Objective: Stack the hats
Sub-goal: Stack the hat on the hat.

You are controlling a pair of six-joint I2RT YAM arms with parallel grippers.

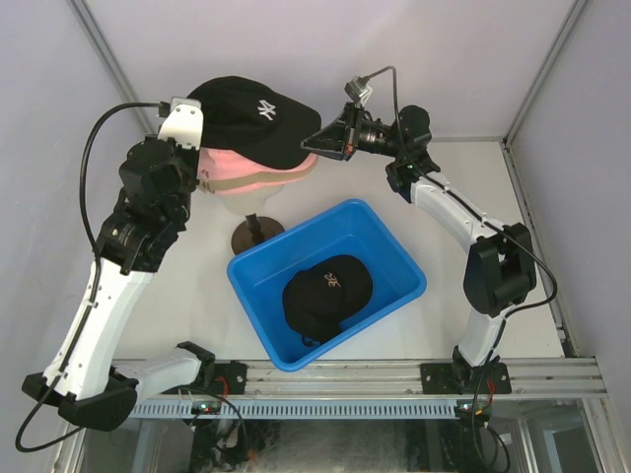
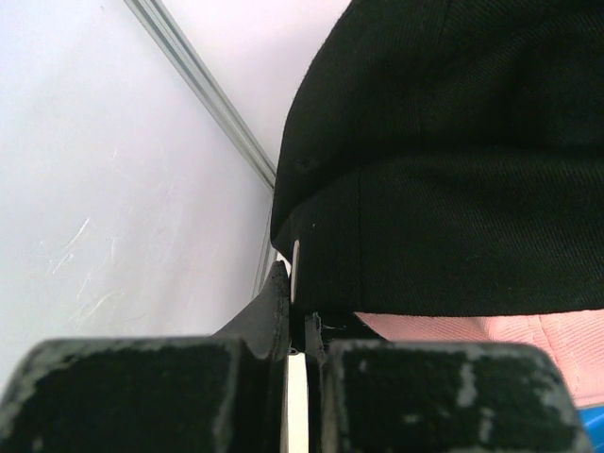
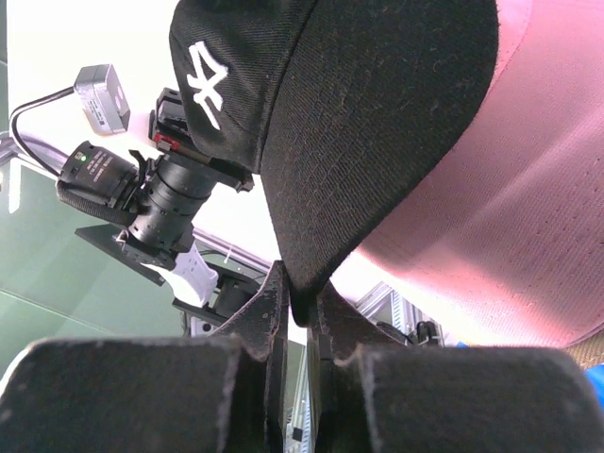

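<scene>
**Both grippers pinched on the NY cap at the top of the pile**

Right gripper [image 3: 300, 304] has its jaws closed on the front edge of the brim of the black NY cap [image 1: 251, 116], the thin brim squeezed between the two pads. Left gripper [image 2: 294, 316] is likewise clamped, its fingers nipping the lower rear rim of the same cap's crown (the wrist view shows black fabric filling the space above the jaws).

Held at front and back, the cap sits over the pink cap [image 3: 528, 217], whose brim juts out beneath the black one. A tan cap [image 1: 227, 183] shows as a narrow band under the pink. All three are piled on the mannequin head [image 1: 252, 200], which stands on its brown base [image 1: 256, 235] toward the far left corner of the table [image 1: 473, 177].

Just beside that base, nearer the middle of the table and reaching toward its near edge, stands the blue bin [image 1: 399, 258]. Inside it lies the black cap with the orange mark [image 1: 325, 294], apart from the pile
</scene>
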